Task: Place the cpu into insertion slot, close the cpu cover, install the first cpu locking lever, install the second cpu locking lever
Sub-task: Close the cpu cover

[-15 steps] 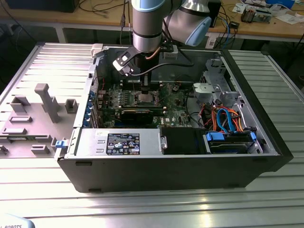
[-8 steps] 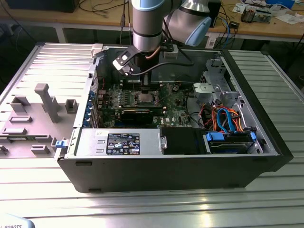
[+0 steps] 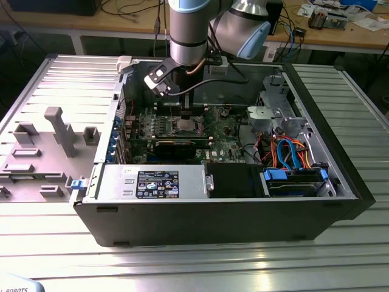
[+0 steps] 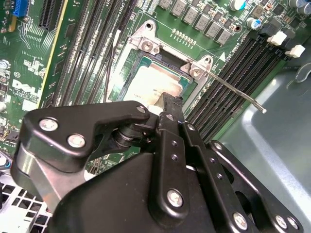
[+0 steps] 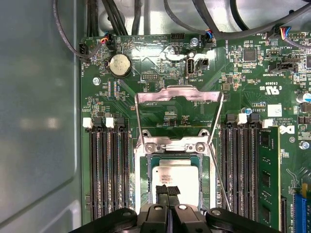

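The cpu (image 5: 177, 175) lies flat in the insertion slot (image 5: 144, 167) on the green board, its pale metal top facing up; it also shows in the second wrist view (image 4: 141, 82) and the exterior view (image 3: 184, 126). The cpu cover (image 5: 204, 95) stands swung open behind the slot, its cut-out frame raised off the board. Two thin locking levers stick out unlatched, one on each side of the slot. My gripper (image 5: 167, 193) hangs just over the chip's edge, fingers (image 4: 167, 104) pressed together with nothing between them.
Black memory slots (image 5: 104, 174) flank the socket on both sides, one holding a green module (image 5: 268, 174). Cables (image 5: 204, 19) run along the board's edge. The case wall (image 5: 39, 121) is close by. In the exterior view the case holds a drive cage (image 3: 273, 115) and a power supply (image 3: 155, 182).
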`<move>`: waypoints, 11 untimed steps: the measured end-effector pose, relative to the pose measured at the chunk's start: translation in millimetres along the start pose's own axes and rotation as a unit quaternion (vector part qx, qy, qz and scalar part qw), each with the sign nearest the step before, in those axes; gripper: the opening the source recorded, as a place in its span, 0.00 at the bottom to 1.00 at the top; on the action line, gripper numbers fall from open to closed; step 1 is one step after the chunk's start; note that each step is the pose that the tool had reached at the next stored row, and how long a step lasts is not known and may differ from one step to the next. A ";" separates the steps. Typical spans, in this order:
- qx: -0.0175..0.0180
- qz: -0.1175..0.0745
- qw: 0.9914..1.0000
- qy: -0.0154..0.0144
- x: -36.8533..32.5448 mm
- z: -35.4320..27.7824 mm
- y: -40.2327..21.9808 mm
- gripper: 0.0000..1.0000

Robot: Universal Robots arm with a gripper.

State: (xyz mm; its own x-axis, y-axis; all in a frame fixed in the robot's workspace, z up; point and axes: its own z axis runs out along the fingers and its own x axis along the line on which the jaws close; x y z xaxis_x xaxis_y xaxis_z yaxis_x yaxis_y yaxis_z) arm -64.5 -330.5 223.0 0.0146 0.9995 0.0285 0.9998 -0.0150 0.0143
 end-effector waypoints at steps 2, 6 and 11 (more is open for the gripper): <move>0.000 0.000 1.000 0.000 0.1 -0.9 0.0 0.11; 0.000 0.000 1.000 0.000 0.1 -3.5 0.1 0.11; 0.000 0.000 1.000 0.000 0.2 -6.2 0.1 0.11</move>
State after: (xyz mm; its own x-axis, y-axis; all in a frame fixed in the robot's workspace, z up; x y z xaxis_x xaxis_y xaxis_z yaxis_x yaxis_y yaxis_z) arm -64.4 -330.5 229.3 0.0146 0.9995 0.0289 0.9998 -0.0150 0.0145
